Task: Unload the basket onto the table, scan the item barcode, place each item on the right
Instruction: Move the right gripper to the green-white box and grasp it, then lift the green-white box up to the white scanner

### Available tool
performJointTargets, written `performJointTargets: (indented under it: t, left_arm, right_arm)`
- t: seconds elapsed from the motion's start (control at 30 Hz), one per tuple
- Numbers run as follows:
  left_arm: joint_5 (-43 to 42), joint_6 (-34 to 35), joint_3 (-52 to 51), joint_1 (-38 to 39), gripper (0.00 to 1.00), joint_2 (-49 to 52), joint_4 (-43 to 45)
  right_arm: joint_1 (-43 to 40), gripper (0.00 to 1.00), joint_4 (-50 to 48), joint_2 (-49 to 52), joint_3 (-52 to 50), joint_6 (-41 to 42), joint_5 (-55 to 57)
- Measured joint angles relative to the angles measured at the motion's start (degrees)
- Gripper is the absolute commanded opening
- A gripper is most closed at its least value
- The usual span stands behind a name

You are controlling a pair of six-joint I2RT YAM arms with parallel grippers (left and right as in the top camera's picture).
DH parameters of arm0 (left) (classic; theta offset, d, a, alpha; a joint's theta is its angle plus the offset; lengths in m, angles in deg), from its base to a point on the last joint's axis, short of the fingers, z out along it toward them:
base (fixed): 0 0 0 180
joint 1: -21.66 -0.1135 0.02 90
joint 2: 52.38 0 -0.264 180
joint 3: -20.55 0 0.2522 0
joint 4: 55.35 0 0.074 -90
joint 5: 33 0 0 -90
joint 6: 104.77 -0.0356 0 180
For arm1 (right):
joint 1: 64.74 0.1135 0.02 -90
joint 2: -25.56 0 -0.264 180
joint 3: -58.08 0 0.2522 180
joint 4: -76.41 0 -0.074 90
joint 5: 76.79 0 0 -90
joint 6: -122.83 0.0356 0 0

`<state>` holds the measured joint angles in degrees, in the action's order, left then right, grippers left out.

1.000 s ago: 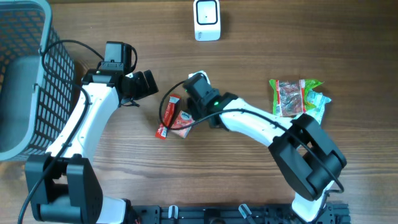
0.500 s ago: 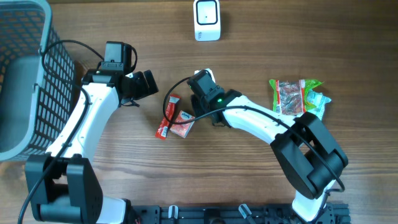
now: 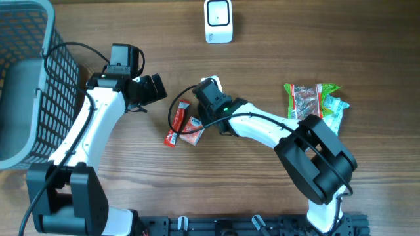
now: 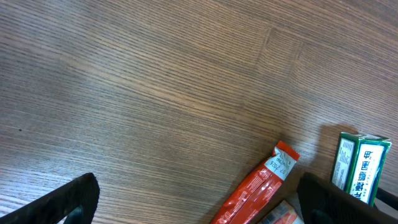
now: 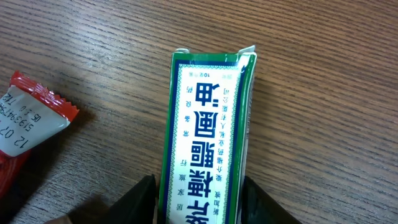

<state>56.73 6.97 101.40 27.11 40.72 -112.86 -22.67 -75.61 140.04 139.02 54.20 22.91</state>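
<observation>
Right wrist view: green-and-white box, printed face up, is between the closing jaws of the right gripper, over the wooden table, near a red sachet. Left gripper is spread wide, nothing held. White scanner is set well apart.

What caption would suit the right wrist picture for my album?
Right gripper straddling a green-and-white box, red packet nearby, wooden table beneath.
</observation>
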Motion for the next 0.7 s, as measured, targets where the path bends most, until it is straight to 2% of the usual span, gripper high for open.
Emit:
performJointTargets:
  t: [0.23,0.43,0.53,0.7]
  left_arm:
    - [0.0,0.0,0.0,0.0,1.00,0.0,0.0]
    - [0.0,0.0,0.0,0.0,1.00,0.0,0.0]
    - [0.0,0.0,0.0,0.0,1.00,0.0,0.0]
    - [0.0,0.0,0.0,0.0,1.00,0.0,0.0]
  right_arm:
    - [0.0,0.23,-0.1,0.0,0.0,-0.1,0.0]
    - [-0.1,0.20,2.8,-1.9,-0.1,-0.2,-0.3]
    - [-0.6,0.16,4.9,-7.3,-0.3,-0.2,-1.8]
    - [-7.6,0.12,6.0,-21.6,0.3,0.5,-15.7]
